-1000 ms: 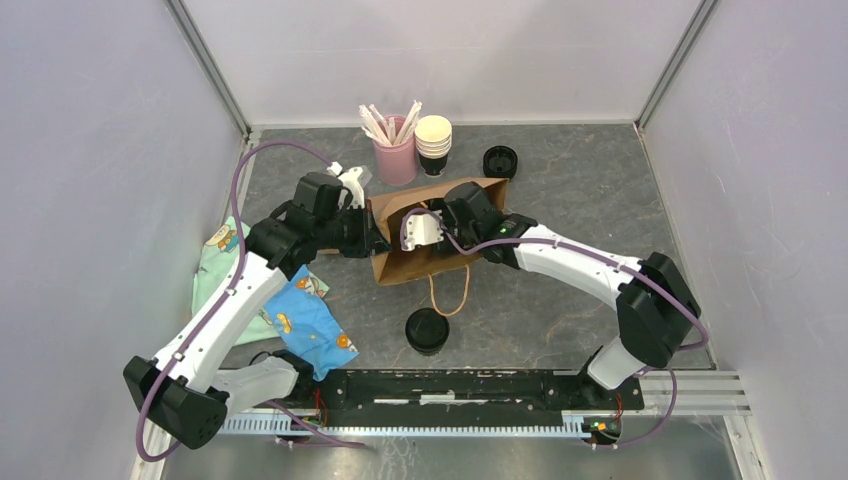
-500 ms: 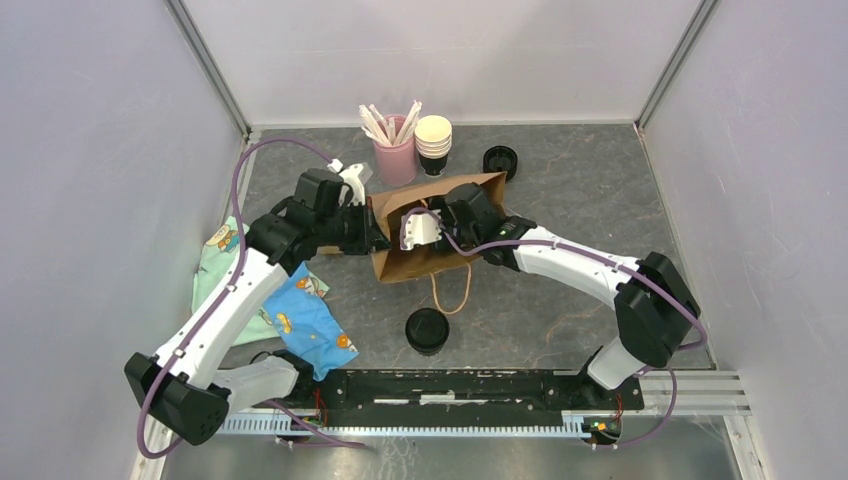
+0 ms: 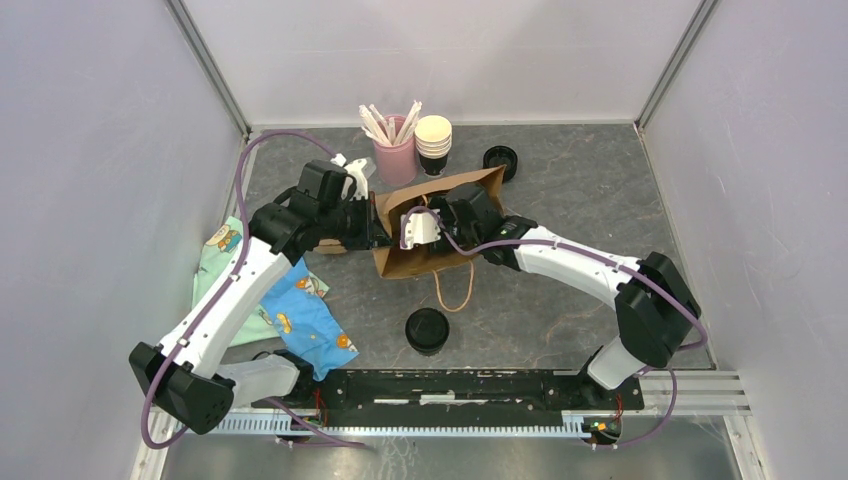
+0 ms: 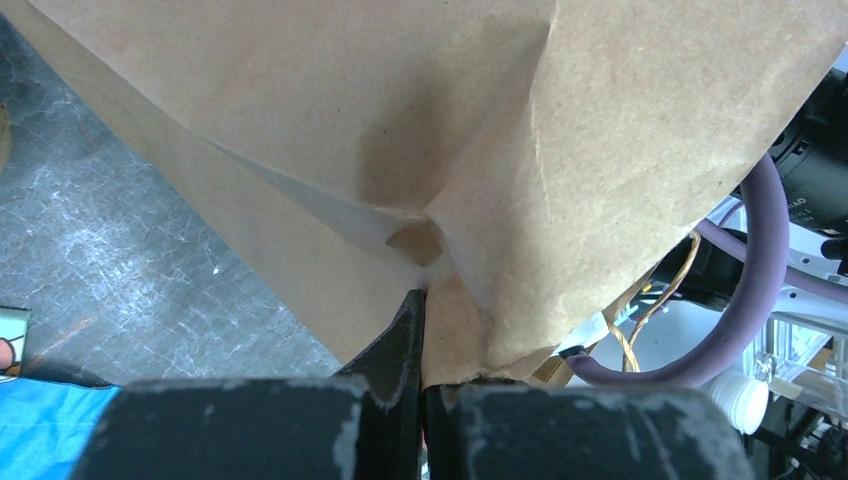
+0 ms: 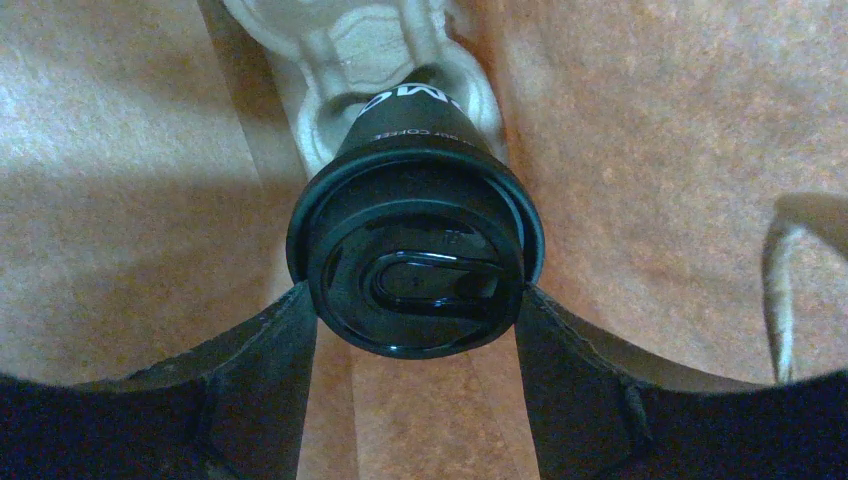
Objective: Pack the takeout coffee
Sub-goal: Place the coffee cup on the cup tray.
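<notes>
The brown paper bag (image 3: 430, 262) stands mid-table, mouth upward. My left gripper (image 4: 422, 330) is shut on the bag's paper edge (image 4: 470, 330), at the bag's left rim in the top view (image 3: 372, 228). My right gripper (image 5: 415, 297) reaches inside the bag. Its fingers (image 5: 270, 350) press both sides of the takeout coffee (image 5: 415, 265), a black cup with a black lid. The cup's base rests in a pale pulp tray (image 5: 340, 50). From above, the bag hides cup and fingers.
A second lidded black cup (image 3: 427, 331) stands near the front. At the back are a pink holder of sticks (image 3: 395, 155), stacked lidless cups (image 3: 433, 145) and a black lid (image 3: 500, 160). Blue (image 3: 310, 322) and green (image 3: 215, 265) cloths lie at the left.
My left arm has drawn the bag's left rim slightly toward the back. The right arm and the cup have stayed put.
</notes>
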